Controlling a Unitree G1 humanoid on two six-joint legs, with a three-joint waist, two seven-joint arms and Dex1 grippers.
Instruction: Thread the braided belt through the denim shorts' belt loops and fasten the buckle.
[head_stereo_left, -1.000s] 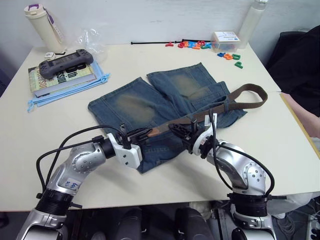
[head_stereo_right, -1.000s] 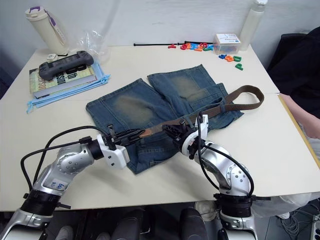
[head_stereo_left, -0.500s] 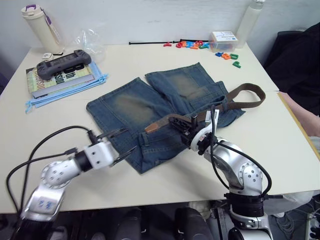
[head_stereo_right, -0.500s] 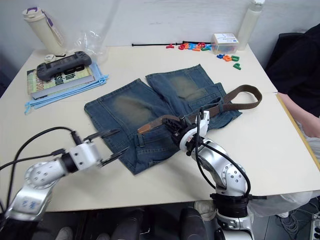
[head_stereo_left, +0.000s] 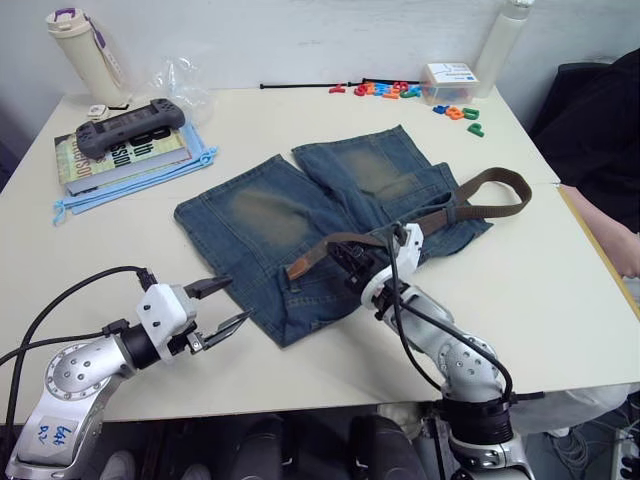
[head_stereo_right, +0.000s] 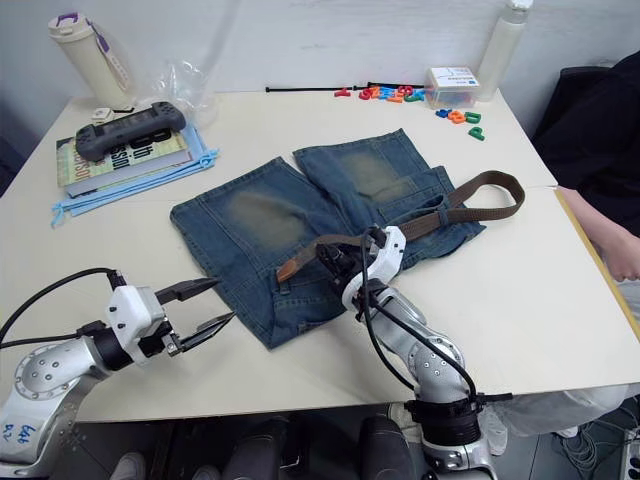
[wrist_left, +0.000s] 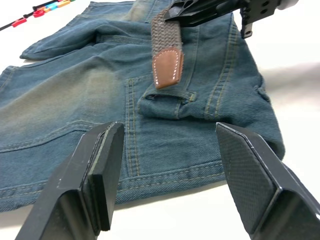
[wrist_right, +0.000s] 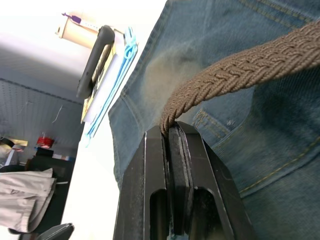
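My right gripper has its fingers clamped flat on the belt a little back from its leather tip, holding that end lifted above the shorts. The tip hangs free past my fingers, pointing toward my left, over the waistband area near the front edge of the surface. From my grip the belt runs back to my right across the shorts, then off the cloth onto the bare surface, where it bends round in a loop beside the right leg. I cannot make out the buckle.

My left gripper is off the cloth, low over the surface just beside the shorts' near left corner, its fingers spread wide apart and holding nothing. In the left wrist view they frame the denim, with a belt loop just below the hanging tip.

The shorts lie flat in the middle of the surface, legs pointing away from me, a faded patch on each.

At the far left lie a book with a game controller on it and a bottle behind. Coloured letters are scattered along the far edge.
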